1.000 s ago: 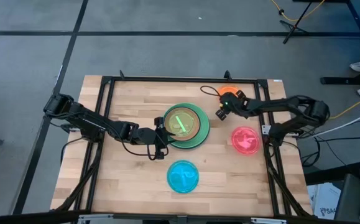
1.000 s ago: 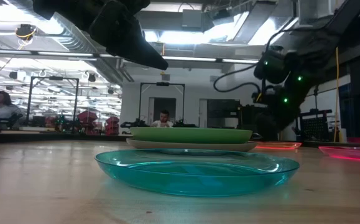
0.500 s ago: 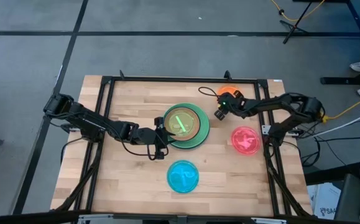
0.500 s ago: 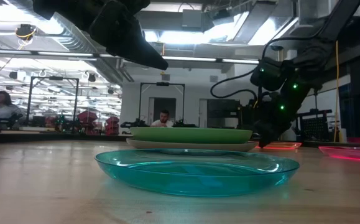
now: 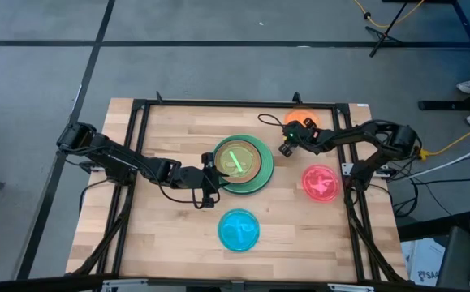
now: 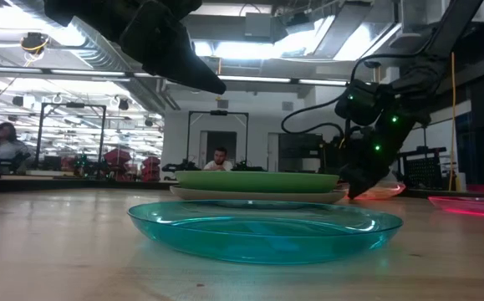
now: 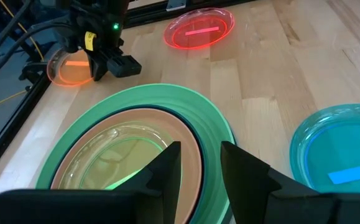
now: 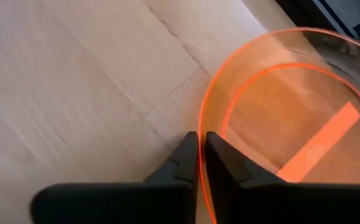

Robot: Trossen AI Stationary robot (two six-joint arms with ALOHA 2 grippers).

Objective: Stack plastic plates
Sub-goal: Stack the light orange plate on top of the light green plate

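A stack of plastic plates [image 5: 239, 162] stands mid-table: a large light green plate [image 7: 207, 115] with a brown one [image 7: 189, 134] and a lime one [image 7: 114, 155] nested in it. A grey plate [image 6: 258, 197] lies under the green one. My left gripper [image 7: 198, 168] hovers open over the stack's left edge, well above the table. The orange plate [image 5: 298, 119] lies at the far right, with my right gripper [image 8: 201, 155] shut on it. The pink-red plate [image 5: 320, 182] and the blue plate [image 5: 239, 229] lie flat on the wood. My right gripper pinches the orange plate's rim [image 8: 206, 118] between its two fingers, one inside the rim and one outside, on the side toward the stack. The fingers slant down from the far right. The plate stays low at the table [image 6: 385, 191].
A black frame [image 5: 218, 104] runs along the table's far and side edges. Bare wood lies left of the stack and between the blue and pink-red plates. People show in the room beyond the table.
My right gripper has come down to the table at the orange plate's rim. My left arm has kept still.
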